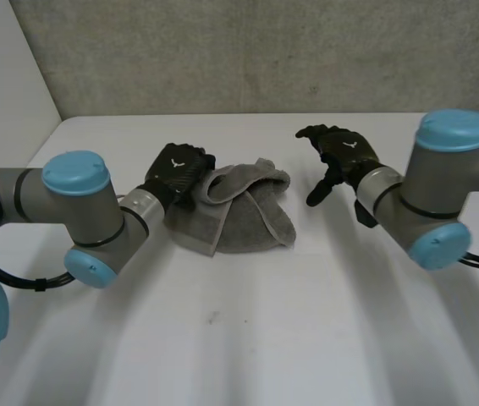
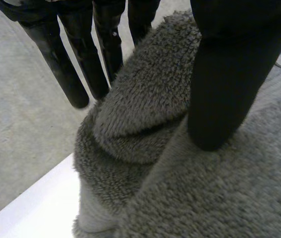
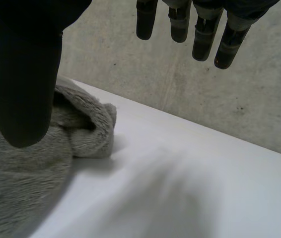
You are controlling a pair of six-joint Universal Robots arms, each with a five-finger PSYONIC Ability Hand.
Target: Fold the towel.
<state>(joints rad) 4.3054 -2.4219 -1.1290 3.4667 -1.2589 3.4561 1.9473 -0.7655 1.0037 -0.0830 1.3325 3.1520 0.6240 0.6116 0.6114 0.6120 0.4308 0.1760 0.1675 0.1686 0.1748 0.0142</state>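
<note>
1. The fingers (image 2: 76, 69) of the left hand (image 1: 180, 172) are straight and set against one side of a raised hump of the towel (image 2: 145, 104). Its thumb (image 2: 225, 89) presses into the cloth on the other side, so the hump is pinched between them.
2. The fingers (image 3: 200, 34) of the right hand (image 1: 341, 156) hang loosely spread and clear of the thumb, with nothing between them. This hand is above the surface (image 1: 265, 338) and apart from the towel, on the towel's right side.
3. The towel is grey and fluffy. It lies crumpled on the white surface between the two hands, towards the far half of the surface.
4. In the head view the left hand is at the towel's left edge. From there a thick fold runs across the top of the heap to its far right corner, and the rest spreads flat in front of that fold.
5. In the right wrist view the towel's rolled end sits just beside the right thumb, resting on the surface, with bare white surface under the fingertips.
6. The left arm (image 1: 79, 220) reaches in low from the left, and the right arm (image 1: 430, 194) reaches in from the right.
7. A grey concrete wall (image 1: 265, 51) stands behind the surface's far edge.
</note>
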